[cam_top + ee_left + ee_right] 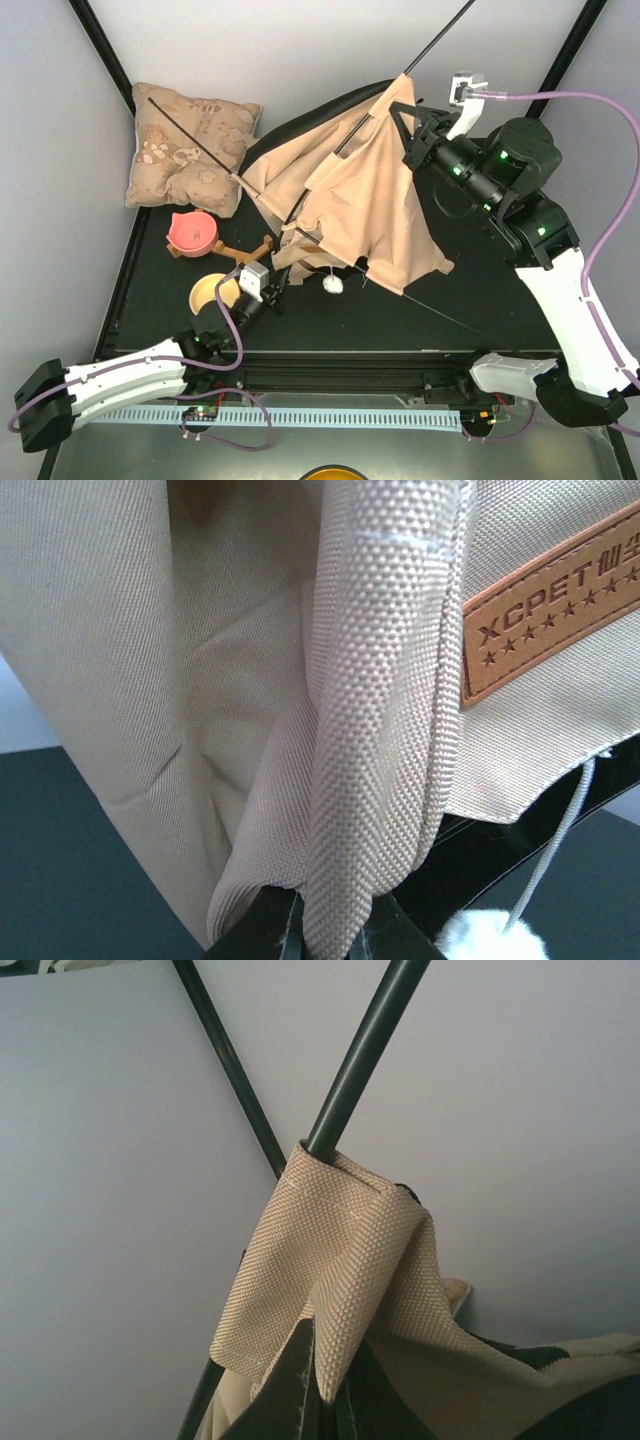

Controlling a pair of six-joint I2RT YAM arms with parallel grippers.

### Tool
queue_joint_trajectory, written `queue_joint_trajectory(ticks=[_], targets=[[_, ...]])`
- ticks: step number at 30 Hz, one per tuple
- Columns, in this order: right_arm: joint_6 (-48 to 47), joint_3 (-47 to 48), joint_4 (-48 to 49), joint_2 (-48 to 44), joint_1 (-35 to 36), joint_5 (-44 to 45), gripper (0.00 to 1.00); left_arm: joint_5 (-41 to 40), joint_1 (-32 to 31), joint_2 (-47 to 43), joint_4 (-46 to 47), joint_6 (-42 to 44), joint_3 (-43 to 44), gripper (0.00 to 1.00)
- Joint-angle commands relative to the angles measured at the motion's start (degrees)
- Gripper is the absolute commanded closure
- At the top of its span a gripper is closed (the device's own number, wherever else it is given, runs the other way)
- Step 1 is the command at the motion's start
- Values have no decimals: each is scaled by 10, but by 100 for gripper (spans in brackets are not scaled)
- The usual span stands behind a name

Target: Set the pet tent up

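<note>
Tan pet tent (360,200) sags on the worktop (330,325); your left jaws pinch its near hem, right jaws clamp the pole sleeve (320,1240) behind. Draw the fabric slowly along the pole (370,1040).

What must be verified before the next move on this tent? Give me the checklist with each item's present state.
1. Left fingers clamped on the tent canvas: ok.
2. Right fingers clamped on the sleeve: ok.
3. Pole runs through that sleeve: ok.
4. Tent standing taut: not ok, canvas sags.
5. Cushion free of poles: not ok, one lies across it.
6. Far pole ends seated: cannot tell.
</note>
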Motion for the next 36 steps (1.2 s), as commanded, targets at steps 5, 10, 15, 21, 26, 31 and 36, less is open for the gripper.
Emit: queue_joint_trajectory(ticks=[5, 10, 15, 21, 26, 31, 36], targets=[[113, 0, 128, -10, -88, -36, 99, -44, 1, -8, -127, -99, -36, 98], [173, -6, 158, 9, -141, -101, 99, -31, 1, -17, -140, -110, -44, 98], [196, -23, 177, 20, -164, -144, 99, -14, 1, -18, -153, -111, -48, 98], [244, -30, 194, 27, -227, -180, 99, 6, 1, -32, -176, -110, -56, 98], [268, -38, 233, 39, -240, -238, 99, 24, 1, -36, -181, -105, -60, 98], [292, -68, 290, 43, -213, -327, 99, 66, 0, 0, -162, -88, -37, 98], [270, -109, 298, -2, -212, -314, 99, 62, -1, 59, -110, -85, -36, 98]])
